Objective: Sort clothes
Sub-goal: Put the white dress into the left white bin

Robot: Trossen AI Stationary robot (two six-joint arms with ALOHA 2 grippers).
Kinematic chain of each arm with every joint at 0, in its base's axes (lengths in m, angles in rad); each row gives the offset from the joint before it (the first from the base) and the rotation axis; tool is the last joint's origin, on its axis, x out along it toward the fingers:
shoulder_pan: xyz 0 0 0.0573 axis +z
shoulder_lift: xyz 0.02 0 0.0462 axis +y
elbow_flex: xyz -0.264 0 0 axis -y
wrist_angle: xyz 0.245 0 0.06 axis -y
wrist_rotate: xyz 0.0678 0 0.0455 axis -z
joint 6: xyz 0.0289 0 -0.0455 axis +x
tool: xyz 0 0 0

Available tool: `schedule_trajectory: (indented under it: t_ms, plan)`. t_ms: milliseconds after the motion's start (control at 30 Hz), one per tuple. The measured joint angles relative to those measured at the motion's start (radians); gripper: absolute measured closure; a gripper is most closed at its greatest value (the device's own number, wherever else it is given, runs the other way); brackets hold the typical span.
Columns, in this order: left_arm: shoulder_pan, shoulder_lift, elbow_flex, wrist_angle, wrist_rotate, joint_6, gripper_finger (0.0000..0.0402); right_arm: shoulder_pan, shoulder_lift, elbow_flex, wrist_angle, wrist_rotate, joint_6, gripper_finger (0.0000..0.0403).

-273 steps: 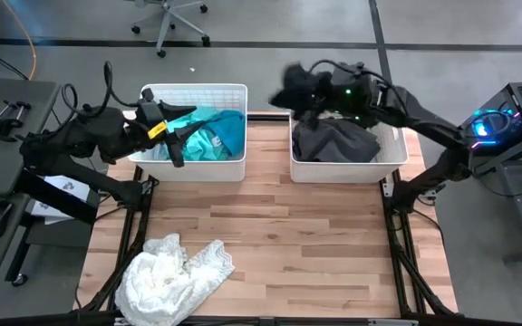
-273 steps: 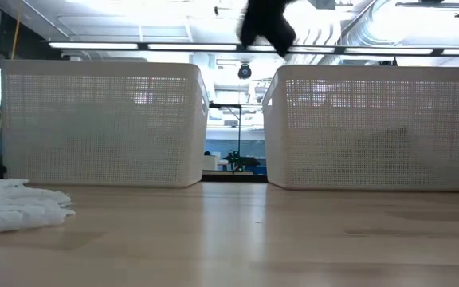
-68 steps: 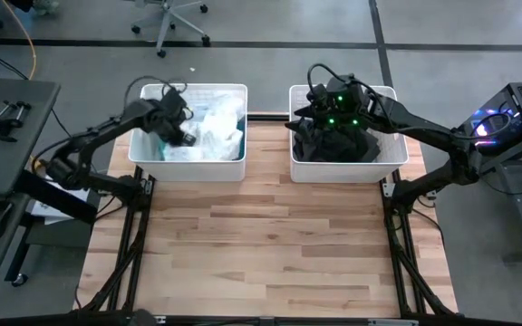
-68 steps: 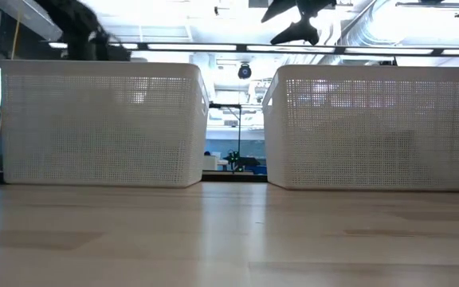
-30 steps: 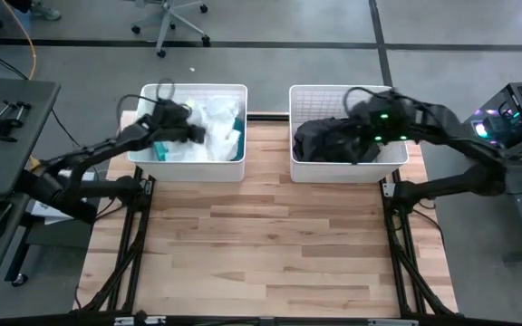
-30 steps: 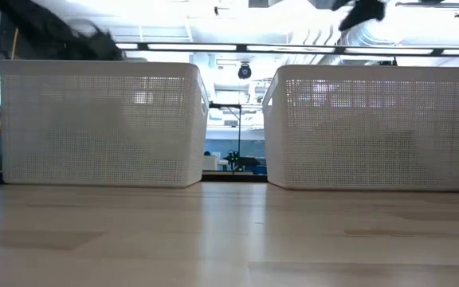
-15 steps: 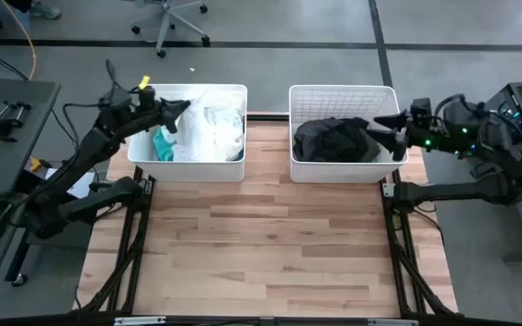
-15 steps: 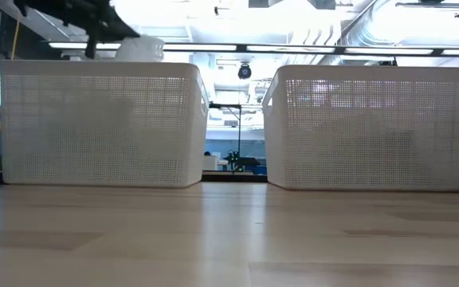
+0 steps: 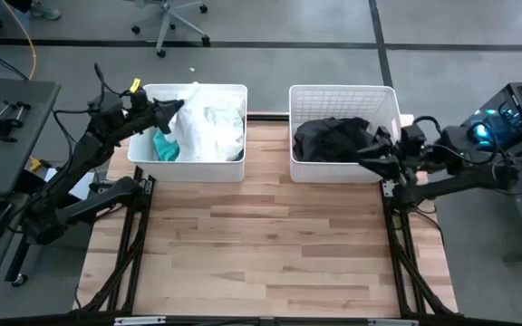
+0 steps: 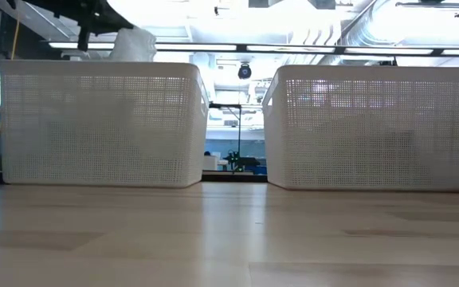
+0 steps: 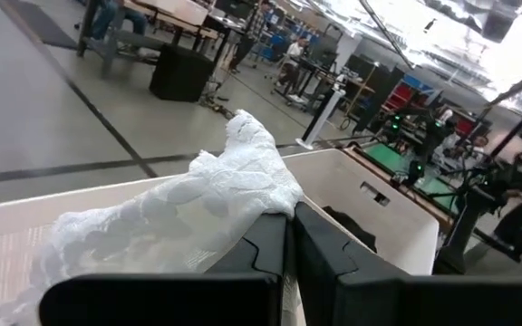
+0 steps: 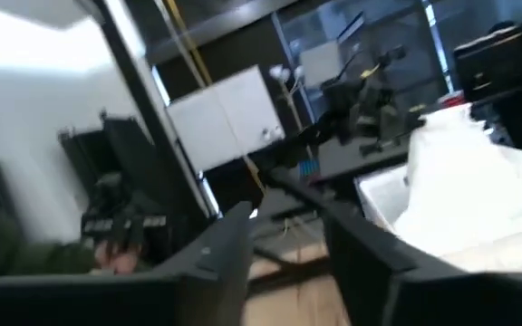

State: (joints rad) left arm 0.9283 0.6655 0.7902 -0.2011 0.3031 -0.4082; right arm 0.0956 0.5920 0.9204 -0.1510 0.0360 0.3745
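Observation:
A white lacy garment (image 9: 208, 127) lies in the left white mesh basket (image 9: 234, 90) on top of a teal garment (image 9: 163, 145). My left gripper (image 9: 170, 109) is over that basket's far left part, shut on the white garment, whose peak shows above the rim in the low view (image 10: 134, 44). Black garments (image 9: 333, 138) lie heaped in the right basket (image 9: 343, 88). My right gripper (image 9: 371, 149) is open and empty at that basket's near right corner, pointing toward the table's left. The pale grey-blue and blue garments do not show. My left gripper pinches a raised part of the white lacy garment (image 11: 265, 201) between its two fingers; one layer or several, I cannot tell. The fingers come about level from the table's left. The held part stands above the basket rim and the rest slopes down slack into the basket.
The two baskets stand side by side at the table's far edge, with a gap (image 9: 267, 136) between them. The wooden tabletop (image 9: 261, 244) stretches in front of them. A desk (image 9: 7, 118) stands left of the table, and equipment with lights (image 9: 506, 118) stands to the right.
My left gripper has gone up and toward the table's left, drawing the white lacy garment's top above the basket rim. My right gripper has pulled out from over the right basket toward the table's right edge, then moved toward the basket's near right corner.

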Motion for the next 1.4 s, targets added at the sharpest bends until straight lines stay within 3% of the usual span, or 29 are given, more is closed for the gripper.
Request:
schedule_trajectory:
  t_ms: [200, 467, 700, 867, 1033, 1133, 1400]
  plan:
    - [0.0, 0.003, 0.0, -0.023, -0.052, -0.025, 0.0394, 0.035, -0.09, -0.011, -0.223, -0.007, -0.044, 0.0387]
    - [0.0, -0.014, 0.0, -0.003, -0.037, 0.052, 0.0394, 0.037, -0.23, -0.127, -0.274, -0.071, -0.049, 0.0392]
    - [-0.016, -0.086, 0.0, -0.016, -0.038, 0.169, 0.0394, 0.037, -0.304, -0.42, -0.044, -0.181, -0.166, 0.0401]
    - [-0.074, -0.169, -0.023, -0.018, -0.028, 0.184, 0.0394, 0.085, -0.311, -0.686, 0.319, -0.311, -0.204, 0.0402]
    - [-0.135, -0.274, -0.027, -0.116, -0.022, 0.169, 0.0394, 0.129, -0.311, -0.862, 0.643, -0.198, -0.241, 0.0403]
    - [-0.155, -0.329, -0.027, -0.154, -0.023, 0.159, 0.0394, 0.145, -0.312, -0.911, 0.696, -0.212, -0.259, 0.0403]
    - [-0.159, -0.409, -0.028, -0.3, 0.013, 0.179, 0.0394, 0.131, -0.312, -0.911, 0.534, -0.16, -0.303, 0.0403]
